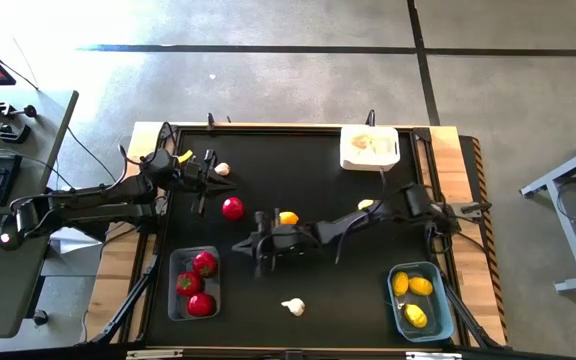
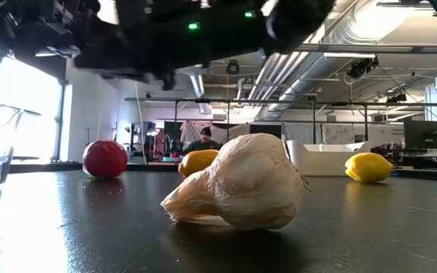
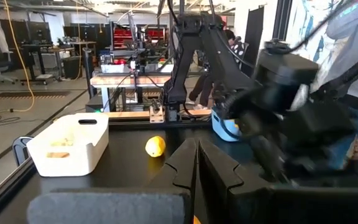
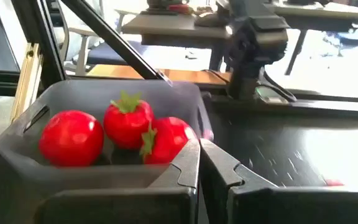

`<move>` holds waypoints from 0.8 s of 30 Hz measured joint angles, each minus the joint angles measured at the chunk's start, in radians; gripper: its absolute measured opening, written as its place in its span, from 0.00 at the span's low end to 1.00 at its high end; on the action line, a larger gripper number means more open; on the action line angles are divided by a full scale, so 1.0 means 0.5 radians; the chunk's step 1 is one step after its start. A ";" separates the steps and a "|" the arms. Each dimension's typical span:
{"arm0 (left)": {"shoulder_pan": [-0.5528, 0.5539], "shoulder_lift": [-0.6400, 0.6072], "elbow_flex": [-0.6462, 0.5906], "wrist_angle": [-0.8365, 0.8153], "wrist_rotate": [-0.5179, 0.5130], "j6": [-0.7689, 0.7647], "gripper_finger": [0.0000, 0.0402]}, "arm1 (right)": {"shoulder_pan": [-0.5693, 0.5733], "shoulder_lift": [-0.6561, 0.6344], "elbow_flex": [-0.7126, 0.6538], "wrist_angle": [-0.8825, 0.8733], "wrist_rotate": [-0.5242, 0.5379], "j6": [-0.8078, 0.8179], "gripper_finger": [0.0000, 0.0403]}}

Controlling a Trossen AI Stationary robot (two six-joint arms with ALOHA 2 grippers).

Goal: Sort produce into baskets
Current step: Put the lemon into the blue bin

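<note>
Matting, black, covers the bench (image 1: 318,290), and three tubs sit at its edges. An opaque white rounded tub (image 1: 346,150) is at the far edge towards the right corner, with pale pieces in it. A grey plastic tub (image 1: 176,262) is at the near edge towards the left, with three round red pieces in it. A translucent blue-grey tub (image 1: 393,290) is at the near right corner, with yellow ovals in it.

The right gripper (image 1: 259,250) reaches to mid-bench with its fingers pressed together and nothing between them, pointing towards the grey tub. The left gripper (image 1: 206,178) is near the far left corner, also closed and empty.

Several pieces lie loose:
- a round red tomato-like piece (image 1: 232,208) left of centre
- an oval yellow lemon-like piece (image 1: 288,218) mid-bench, just beside the right arm
- a second yellow oval (image 1: 366,204) towards the right edge
- a knobbly white garlic-like bulb (image 1: 293,307) near the near edge
- a smaller white bulb (image 1: 222,169) just beside the left gripper

All of them look like light, hollow toys, so weight should be no problem. I'd expect the glossy red and yellow ones to be stiff and slick, and likely to roll or squirt out of a pinch, so they are best taken across the widest middle. The garlic looks papery and lumpy. It should be gripped across the fat body, not the tapering neck.
</note>
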 joint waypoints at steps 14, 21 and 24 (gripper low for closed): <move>0.001 0.000 0.000 -0.126 0.001 -0.005 0.01 | -0.103 -0.286 -0.556 0.236 0.038 0.306 0.00; 0.001 0.000 -0.001 -0.193 0.000 0.014 0.01 | -0.131 -0.515 -0.855 0.300 0.023 0.301 0.00; 0.002 0.000 -0.001 -0.217 -0.001 0.015 0.01 | -0.130 -0.682 -1.059 0.328 0.021 0.265 0.00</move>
